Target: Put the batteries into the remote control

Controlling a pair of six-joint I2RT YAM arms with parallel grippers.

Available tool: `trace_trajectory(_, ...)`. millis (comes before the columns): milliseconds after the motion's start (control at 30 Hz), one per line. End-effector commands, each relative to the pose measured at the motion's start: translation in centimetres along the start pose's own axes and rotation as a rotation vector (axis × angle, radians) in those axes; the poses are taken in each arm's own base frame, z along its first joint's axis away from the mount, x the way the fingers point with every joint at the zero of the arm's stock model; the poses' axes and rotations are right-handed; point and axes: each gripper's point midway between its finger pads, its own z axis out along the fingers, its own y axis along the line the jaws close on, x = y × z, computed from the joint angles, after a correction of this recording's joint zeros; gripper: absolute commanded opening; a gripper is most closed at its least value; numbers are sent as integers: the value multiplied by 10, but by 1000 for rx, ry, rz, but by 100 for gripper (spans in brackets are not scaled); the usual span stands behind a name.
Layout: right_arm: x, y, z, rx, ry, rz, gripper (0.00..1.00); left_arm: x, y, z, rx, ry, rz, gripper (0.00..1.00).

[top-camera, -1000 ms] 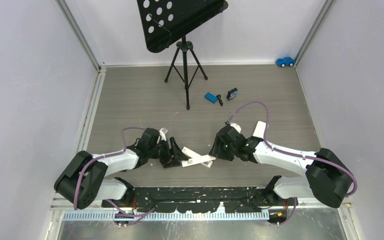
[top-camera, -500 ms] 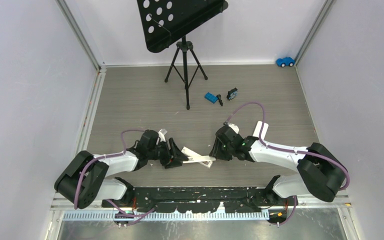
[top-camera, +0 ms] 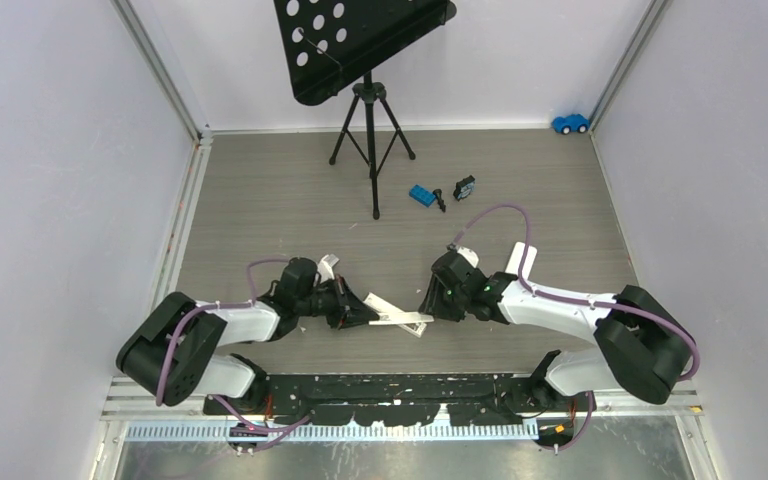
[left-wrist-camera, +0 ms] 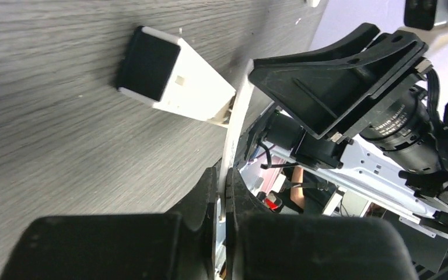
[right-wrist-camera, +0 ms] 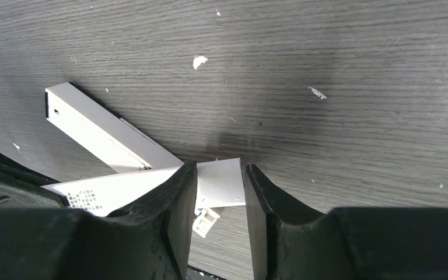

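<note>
The white remote control point(top-camera: 401, 319) lies low over the table between both arms. Its labelled back point(right-wrist-camera: 111, 189) shows in the right wrist view. My left gripper point(top-camera: 359, 312) is shut on one end, and that end shows edge-on as a thin white strip point(left-wrist-camera: 237, 125) between the jaws point(left-wrist-camera: 224, 181). My right gripper point(top-camera: 427, 305) has its fingers on either side of the other end, a white square plate point(right-wrist-camera: 224, 182) that fills the gap at the fingertips point(right-wrist-camera: 220, 169). I cannot make out the batteries in any view.
A second white bar with a black end point(left-wrist-camera: 172, 81) lies on the table beside the remote point(right-wrist-camera: 102, 131). Farther back are a blue toy brick point(top-camera: 421, 195), a small dark item point(top-camera: 441, 198), a black-and-blue block point(top-camera: 464, 186), a music stand's tripod point(top-camera: 370, 150) and a blue toy car point(top-camera: 570, 123).
My left jaws have closed onto the remote's end. My right gripper narrowed and sank slightly a moment earlier, then held still.
</note>
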Motion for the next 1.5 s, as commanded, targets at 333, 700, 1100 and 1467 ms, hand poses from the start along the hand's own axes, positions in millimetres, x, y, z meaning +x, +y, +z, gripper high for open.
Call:
trace_trajectory(333,-21,53,-86,-462,-160,-56,82,1,-71,-20,155,128,372,0)
trace_trajectory(700,-37,27,-133,-433,-317,-77,84,15,-127,-54,320,242,512,0)
trace_trajectory(1100,-17,85,-186,-844,-257,-160,59,18,-147,-68,387,278,530,0)
trace_trajectory(1467,-19,95,-197,-907,-265,-145,26,14,-152,-67,399,264,515,0)
